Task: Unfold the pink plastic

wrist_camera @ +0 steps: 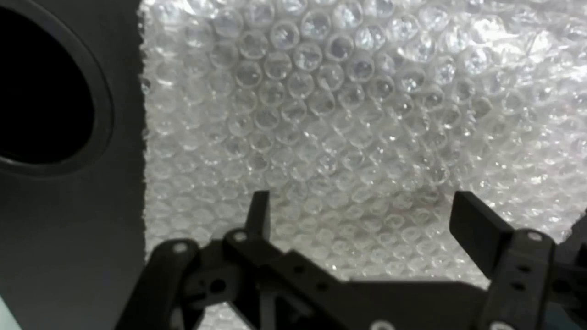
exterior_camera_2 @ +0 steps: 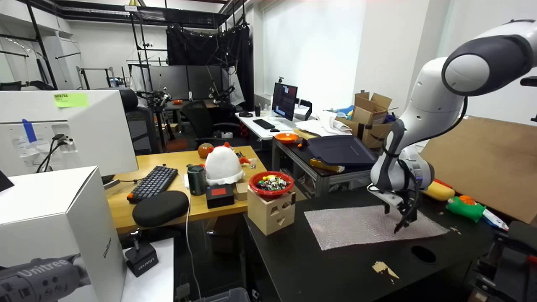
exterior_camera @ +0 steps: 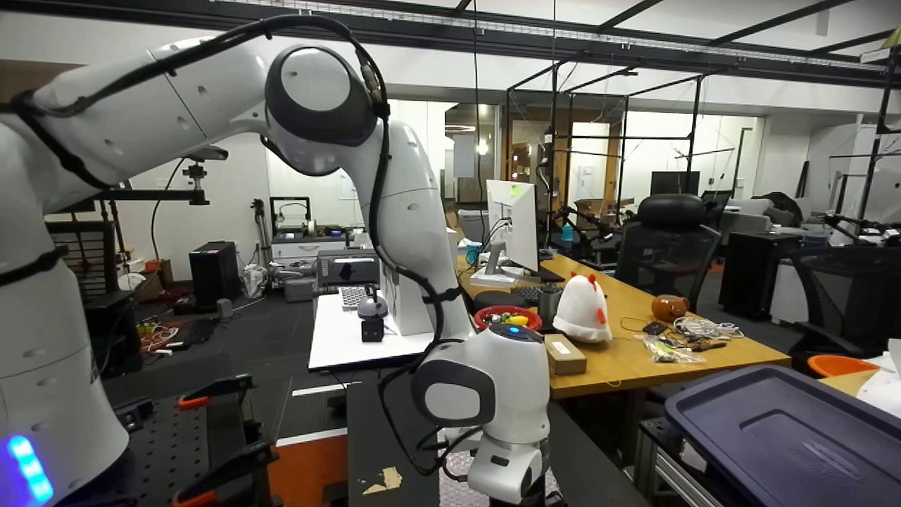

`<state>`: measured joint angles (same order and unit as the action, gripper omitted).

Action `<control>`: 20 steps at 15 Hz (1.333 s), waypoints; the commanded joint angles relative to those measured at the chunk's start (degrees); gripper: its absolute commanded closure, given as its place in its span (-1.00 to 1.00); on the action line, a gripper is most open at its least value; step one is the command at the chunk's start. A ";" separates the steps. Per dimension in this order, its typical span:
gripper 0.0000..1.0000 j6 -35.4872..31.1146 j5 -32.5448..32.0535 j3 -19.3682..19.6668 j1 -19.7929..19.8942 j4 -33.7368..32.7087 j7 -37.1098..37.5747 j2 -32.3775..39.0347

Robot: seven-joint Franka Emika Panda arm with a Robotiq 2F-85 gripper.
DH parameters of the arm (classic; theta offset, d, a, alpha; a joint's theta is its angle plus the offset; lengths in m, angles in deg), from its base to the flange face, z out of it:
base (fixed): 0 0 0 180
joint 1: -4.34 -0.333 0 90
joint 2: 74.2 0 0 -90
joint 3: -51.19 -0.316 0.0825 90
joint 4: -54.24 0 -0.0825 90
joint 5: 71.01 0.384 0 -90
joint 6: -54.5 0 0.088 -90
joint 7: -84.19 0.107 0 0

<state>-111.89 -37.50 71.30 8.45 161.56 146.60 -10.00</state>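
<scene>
Over one end of the pink plastic, the fingers stand spread wide, released, with the bubbled sheet showing through the gap between them; whether their tips touch it I cannot tell. In the wrist view the sheet's left edge runs nearly straight, and beside it a dark strip of tabletop separates it from a round hole. In an exterior view the pink plastic lies spread nearly flat on that tabletop, its other end reaching near a wooden box that bears a red bowl, box and sheet apart. Along the side with the hole and a ragged beige patch, a broad stretch of tabletop gives open room; along the opposite side a slimmer strip shows. Past the end under the fingers, a green object and a yellow object lie near each other, both off the sheet. In both exterior views the arm bends at a high elbow, its forearm dropping steeply to the wrist; only one of them shows the fingers, pointing down.
</scene>
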 commanded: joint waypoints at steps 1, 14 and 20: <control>-1.00 -0.31 -1.62 -1.39 2.21 1.65 0.70 -2.71; -1.00 1.53 1.39 -8.52 12.61 -2.03 2.35 -0.51; -1.00 1.19 -1.61 -7.05 11.47 -2.92 0.27 0.05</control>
<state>-111.13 -37.49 63.44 20.32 160.31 147.48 -11.31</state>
